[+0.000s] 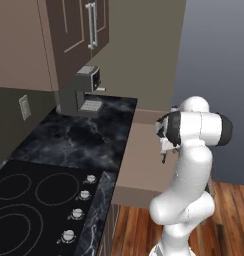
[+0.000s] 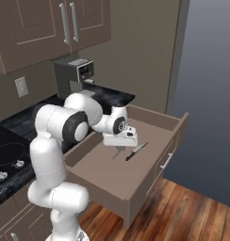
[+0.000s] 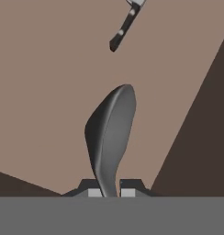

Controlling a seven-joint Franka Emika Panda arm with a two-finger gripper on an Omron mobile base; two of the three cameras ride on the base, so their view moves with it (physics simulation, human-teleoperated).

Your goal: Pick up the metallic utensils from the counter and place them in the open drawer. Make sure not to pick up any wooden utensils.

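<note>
My gripper (image 3: 108, 190) is shut on the thin stem of a silver-grey utensil (image 3: 111, 133) whose round head points down into the open drawer (image 2: 157, 123). From the right base view the gripper (image 2: 119, 149) hangs over the drawer's middle, just left of the kitchen knife (image 2: 136, 151). The knife lies flat on the drawer floor, and its dark handle (image 3: 122, 31) sits beyond the held utensil. In the left base view the gripper (image 1: 164, 151) is above the drawer (image 1: 144, 167), beside the black counter (image 1: 84, 135). The wooden utensils are out of view.
A grey coffee machine (image 1: 86, 91) stands at the counter's far end under the upper cabinets (image 2: 65, 23). A black stove top (image 1: 29, 200) with several knobs lies near the base. The drawer front carries a silver bar handle (image 2: 166, 161). Wood floor lies below.
</note>
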